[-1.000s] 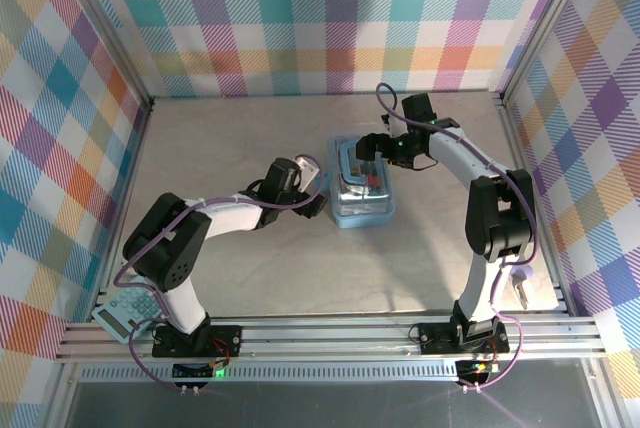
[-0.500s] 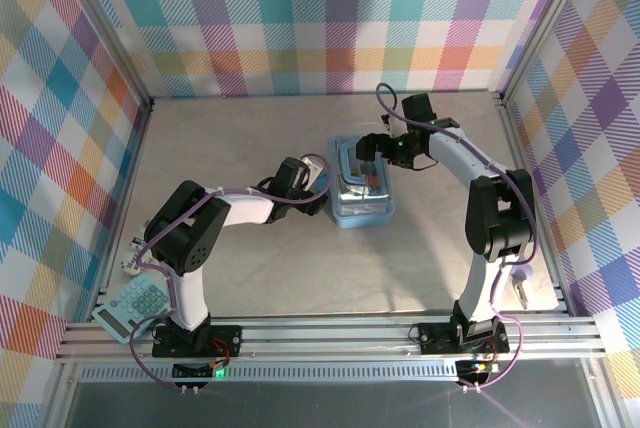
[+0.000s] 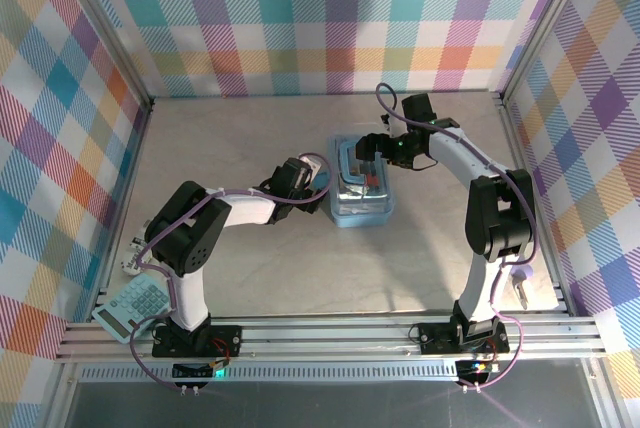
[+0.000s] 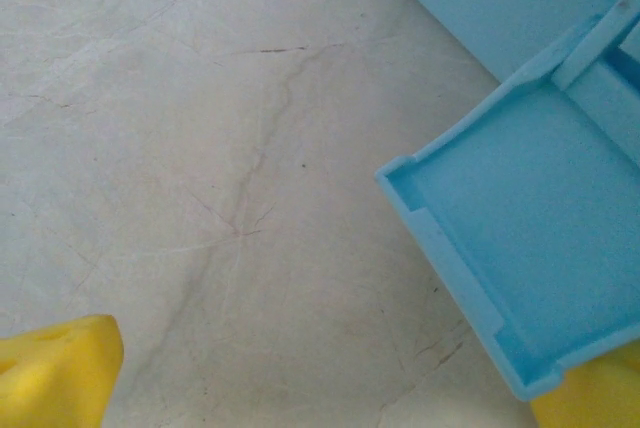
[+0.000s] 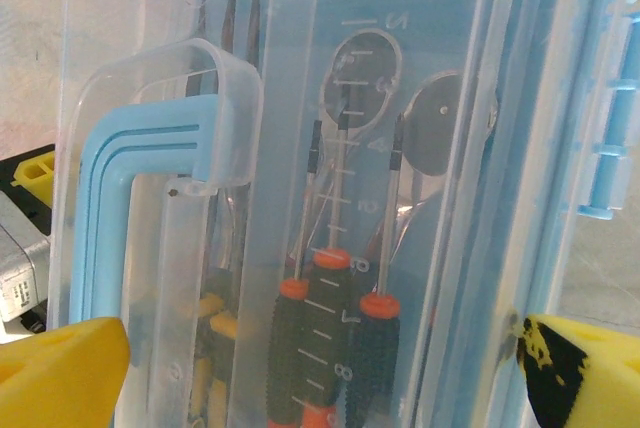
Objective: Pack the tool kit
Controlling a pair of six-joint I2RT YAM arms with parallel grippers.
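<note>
The tool kit [image 3: 361, 193] is a light-blue case on the table's middle, with a clear lid [image 5: 400, 148] lying over it. Through the lid I see black-handled screwdrivers with orange collars [image 5: 340, 333] and something yellow [image 5: 215, 333]. The blue handle [image 5: 130, 208] sits on the lid. My right gripper [image 3: 372, 148] hangs open over the case's far end, its yellow fingertips [image 5: 60, 373] either side of the lid. My left gripper [image 3: 318, 186] is open at the case's left side, low over the table. A blue latch flap [image 4: 510, 248] lies by its right fingertip [image 4: 590, 403].
A grey-teal calculator [image 3: 134, 310] lies at the near left corner by the left arm's base. Checkered walls close in the table [image 3: 230, 148] on three sides. Bare tabletop [image 4: 200, 148] spreads left of the case.
The left arm has raised its elbow and brought its gripper a little closer to the case's left side. The right arm and the case have not moved.
</note>
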